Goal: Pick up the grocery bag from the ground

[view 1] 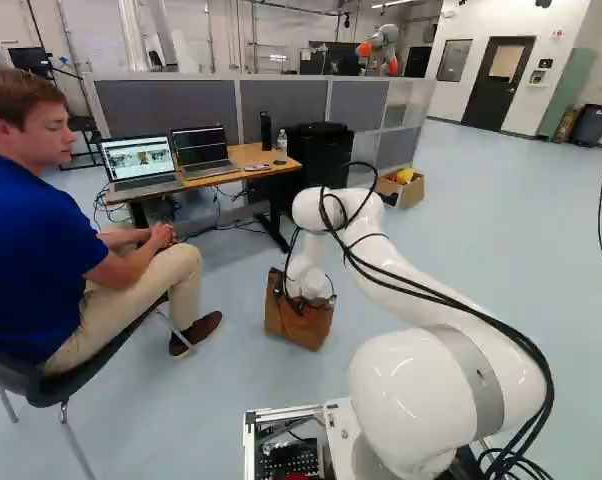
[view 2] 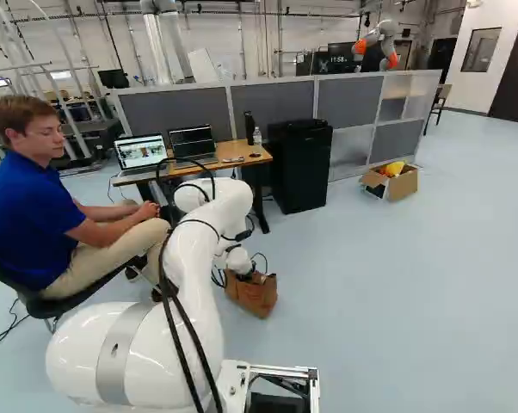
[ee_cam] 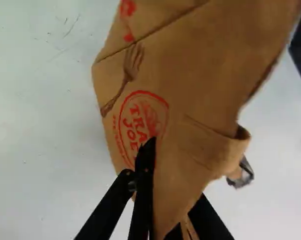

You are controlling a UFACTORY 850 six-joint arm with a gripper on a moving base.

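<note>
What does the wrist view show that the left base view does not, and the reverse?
Only the wrist view: the fork picture and round red print on the side of the grocery bag, and the black gripper with its fingers closed on the bag's paper.

Only the left base view: two open laptops on a desk, the cardboard box by the partition, and another robot beyond.

Both: the brown bag and the pale floor.

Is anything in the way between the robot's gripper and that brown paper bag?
No, nothing visible stands between them. The brown paper bag already runs between the fingers of the gripper, one finger on each side of the paper.
</note>
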